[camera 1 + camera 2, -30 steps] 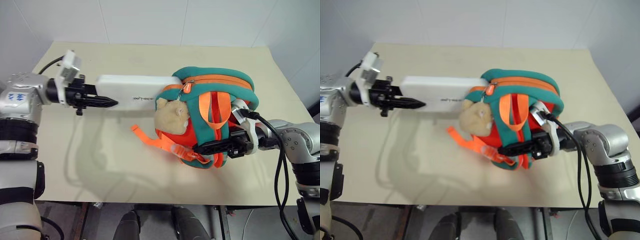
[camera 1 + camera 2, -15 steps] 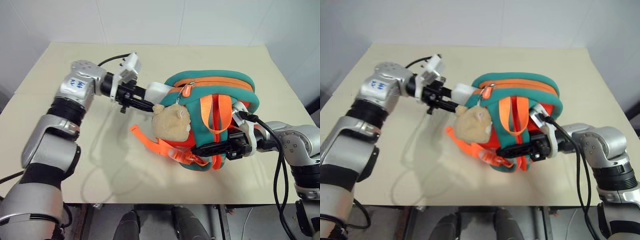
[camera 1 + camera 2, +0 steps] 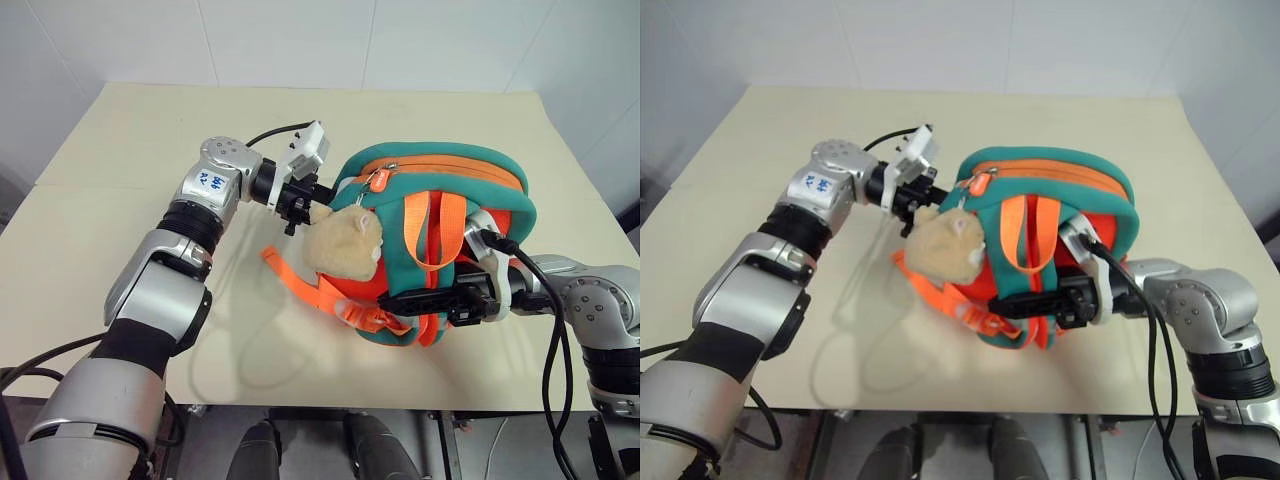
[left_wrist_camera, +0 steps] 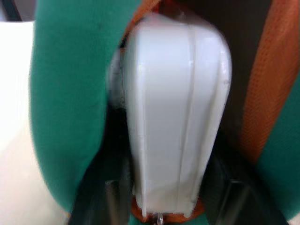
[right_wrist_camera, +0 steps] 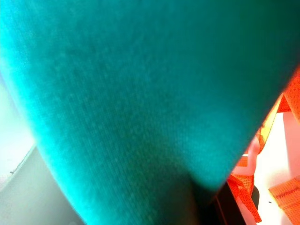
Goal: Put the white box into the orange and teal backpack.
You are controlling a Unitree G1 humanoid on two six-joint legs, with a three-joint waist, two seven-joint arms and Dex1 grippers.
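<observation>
We see the white box [image 4: 176, 117] between our left gripper's [image 3: 308, 205] parted fingers, end-on inside the orange and teal backpack [image 3: 440, 250] mouth, right gripper [image 3: 420, 300] clamped shut on the backpack's strap side.

head eyes overlook table [image 3: 120, 120]; wrist views close-up.

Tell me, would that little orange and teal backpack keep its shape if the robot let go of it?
Probably not. The orange and teal backpack looks like soft padded fabric, with loose straps trailing on the table, so it would likely sag. The white box inside may stiffen it somewhat.
</observation>
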